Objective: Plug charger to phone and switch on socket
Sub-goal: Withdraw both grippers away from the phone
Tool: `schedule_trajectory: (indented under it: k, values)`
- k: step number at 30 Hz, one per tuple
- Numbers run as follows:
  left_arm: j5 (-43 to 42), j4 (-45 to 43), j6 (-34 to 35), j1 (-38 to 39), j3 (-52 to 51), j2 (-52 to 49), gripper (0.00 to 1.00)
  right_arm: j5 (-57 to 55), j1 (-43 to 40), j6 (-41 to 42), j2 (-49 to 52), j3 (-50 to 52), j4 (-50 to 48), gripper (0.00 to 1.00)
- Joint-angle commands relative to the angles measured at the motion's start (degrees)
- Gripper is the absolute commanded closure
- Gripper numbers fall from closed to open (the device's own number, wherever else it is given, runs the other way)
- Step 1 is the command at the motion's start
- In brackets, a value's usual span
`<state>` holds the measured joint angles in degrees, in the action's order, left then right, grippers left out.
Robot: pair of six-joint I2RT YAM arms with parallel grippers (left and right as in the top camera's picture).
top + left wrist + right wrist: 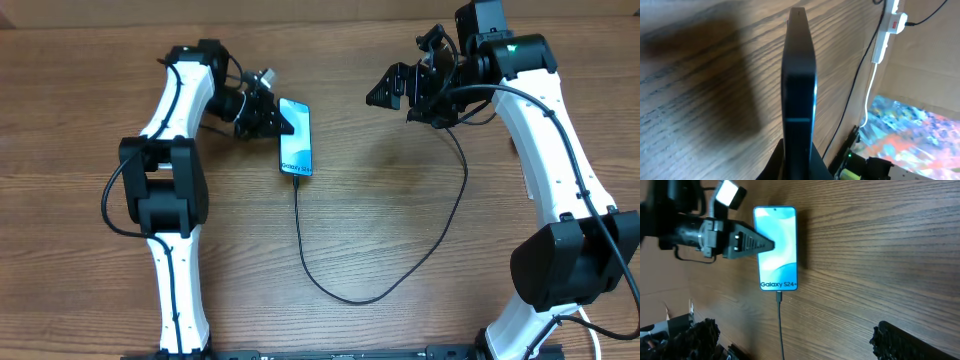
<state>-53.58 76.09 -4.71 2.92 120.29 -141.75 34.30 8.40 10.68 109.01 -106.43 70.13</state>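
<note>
Left gripper (277,122): jaws closed on the phone (295,137), pinching its left long edge. My left wrist view shows the handset edge-on between them.

Right gripper (794,330): jaws wide apart, holding nothing, hanging over the table (400,220) well right of the phone.

Charger (300,235): tip seated in the phone's bottom edge, and the cable loops round toward the right arm.

Socket (893,24): seen only in the left wrist view, well apart from the phone. I cannot read the switch position.

Tally from my feeds.
I log one phone (295,136), one charger (298,220), one socket (885,40), two grippers: left gripper (285,125), right gripper (390,98).
</note>
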Motion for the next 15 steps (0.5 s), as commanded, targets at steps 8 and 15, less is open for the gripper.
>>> schedule_trajectory:
  k: [8, 15]
  values:
    - [1.75, -0.74, -2.99, 0.26, 0.57, -1.42, 0.96, -0.2, 0.22, -0.22, -2.27, 0.31, 0.57, 0.0]
    - [4.94, -2.6, -1.44, 0.5, 0.57, -1.42, 0.91, -0.17, 0.22, -0.22, -2.27, 0.31, 0.87, 0.0]
